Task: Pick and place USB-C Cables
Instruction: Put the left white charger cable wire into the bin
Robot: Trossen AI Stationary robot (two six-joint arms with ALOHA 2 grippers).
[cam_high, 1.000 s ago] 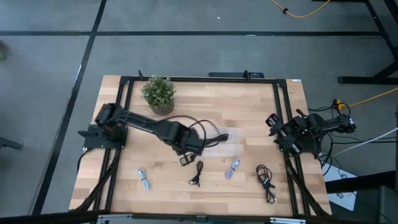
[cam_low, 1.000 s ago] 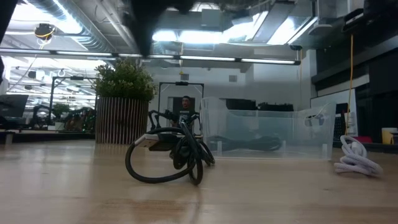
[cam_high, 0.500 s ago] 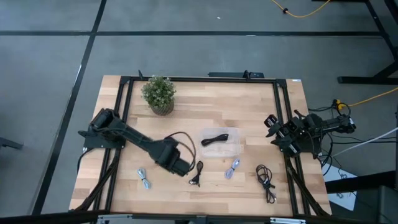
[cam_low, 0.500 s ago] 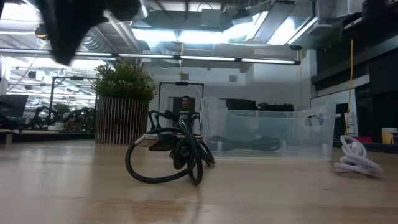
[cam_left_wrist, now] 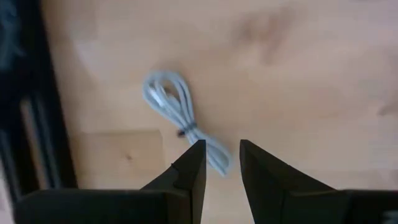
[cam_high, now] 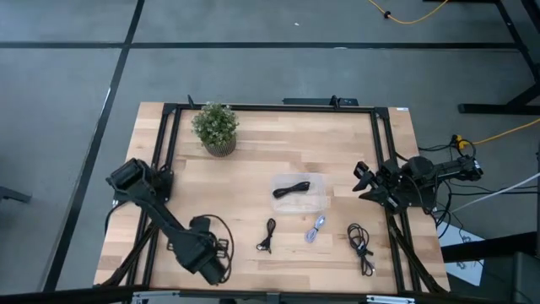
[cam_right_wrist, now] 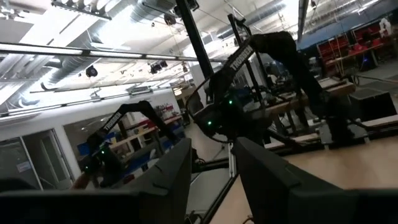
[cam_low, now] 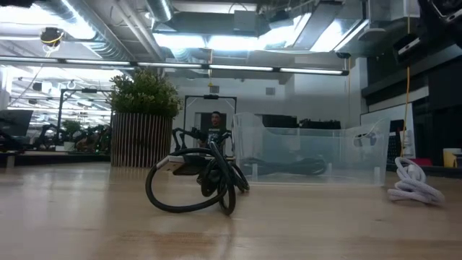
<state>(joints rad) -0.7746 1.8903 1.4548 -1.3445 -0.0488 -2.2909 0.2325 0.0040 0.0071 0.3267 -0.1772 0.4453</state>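
Note:
A silver-grey braided cable (cam_left_wrist: 180,118) lies flat on the table near its near left corner. My left gripper (cam_high: 207,260) hangs above it, open and pointing down, with its fingertips (cam_left_wrist: 222,163) over the cable's near end; the arm hides this cable in the high view. One black cable (cam_high: 291,189) lies in the clear box (cam_high: 314,203). A black cable (cam_high: 268,235), a silver-grey cable (cam_high: 316,229) and another black cable (cam_high: 361,245) lie on the wood nearer the front edge. My right gripper (cam_high: 364,179) waits open at the table's right edge.
A potted plant (cam_high: 215,127) stands at the far left. In the low view the black coil (cam_low: 198,180) lies in front of the plant (cam_low: 144,119) and the clear box (cam_low: 310,155), with a pale cable (cam_low: 413,184) at the right. Black frame rails (cam_high: 164,152) run along the table's sides.
My left gripper has swung from beside the clear box toward the table's near left corner and now hangs over the silver-grey cable there. The black cable lies in the box, uncovered by the arm.

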